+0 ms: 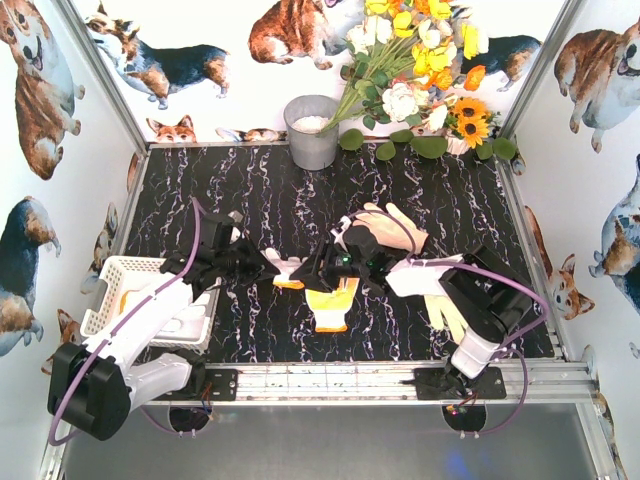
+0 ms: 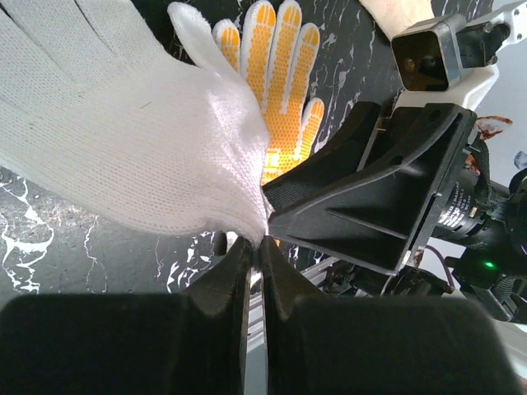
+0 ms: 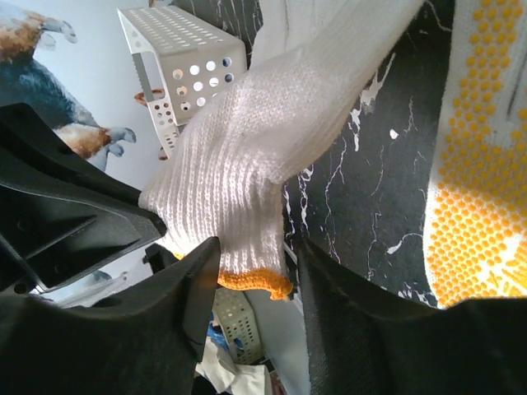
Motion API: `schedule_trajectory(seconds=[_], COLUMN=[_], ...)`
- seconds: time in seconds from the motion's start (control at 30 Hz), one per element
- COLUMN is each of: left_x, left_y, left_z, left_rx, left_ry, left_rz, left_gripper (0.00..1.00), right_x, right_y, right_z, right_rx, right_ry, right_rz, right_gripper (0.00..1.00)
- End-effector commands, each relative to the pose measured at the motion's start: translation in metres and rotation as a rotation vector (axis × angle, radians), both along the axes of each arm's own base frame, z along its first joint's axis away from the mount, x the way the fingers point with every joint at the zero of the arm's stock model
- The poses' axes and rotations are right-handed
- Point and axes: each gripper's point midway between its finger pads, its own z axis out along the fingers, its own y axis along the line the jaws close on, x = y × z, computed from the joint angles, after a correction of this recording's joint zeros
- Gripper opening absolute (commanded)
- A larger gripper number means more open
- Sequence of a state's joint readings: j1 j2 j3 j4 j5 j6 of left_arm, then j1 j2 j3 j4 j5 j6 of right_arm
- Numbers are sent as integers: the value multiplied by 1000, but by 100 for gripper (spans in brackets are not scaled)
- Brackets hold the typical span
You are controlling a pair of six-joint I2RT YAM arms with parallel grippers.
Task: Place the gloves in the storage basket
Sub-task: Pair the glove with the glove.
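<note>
Two arms meet over one white glove (image 2: 123,123), which hangs above the black marbled bench (image 1: 250,190) just to the right of the storage basket (image 1: 118,272) in your top view. Your left fingers (image 2: 249,259) are clenched on one edge of this glove, pinching the knit to a point. Your right fingers (image 3: 202,271) stand apart around its orange-trimmed cuff. The cuff touches the finger nearer the basket, and bare bench shows between the cuff and the other finger.

A yellow-dotted glove (image 1: 333,305) lies flat on the bench, on the far side of the held glove from the basket. A cream glove (image 1: 395,225) lies farther still from the basket. A pale yellow glove (image 1: 450,312) lies farthest from it, partly under your right arm. White fabric (image 1: 185,325) rests inside the basket, half hidden by your left arm.
</note>
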State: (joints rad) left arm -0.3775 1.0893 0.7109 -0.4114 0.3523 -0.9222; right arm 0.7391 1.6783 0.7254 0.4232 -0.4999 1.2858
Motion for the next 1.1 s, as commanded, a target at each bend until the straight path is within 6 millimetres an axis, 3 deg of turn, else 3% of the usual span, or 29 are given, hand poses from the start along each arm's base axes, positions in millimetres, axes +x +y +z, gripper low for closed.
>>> schedule_trajectory(seconds=[0.0,0.33,0.43,0.63,0.9,1.07], left_x=[3,22,41,83,142,162], left_y=[-2,8,6,-2,-54,-91], left_z=[8,17,30,31,29,18], left_rx=[-37,-40,-28,45,-2,-21], left_ry=[-32,-67,-123,-149,-204,-203], left_rz=[-8,8,-5,-39,-115,-190], left_gripper=[0,0,0,0,0,0], right_x=[17,39,53,87,128,134], right_y=[17,23,8,-30,-87,-111], right_z=[34,56,56,64,65,59], right_rx=[80,88,45,-41,-141,-220], right_ry=[-97,-179,-206,-257,-288,-289], right_rz=[-4,-5,-35,-89,-178,-205], right_gripper=[40,5,2,0,0,0])
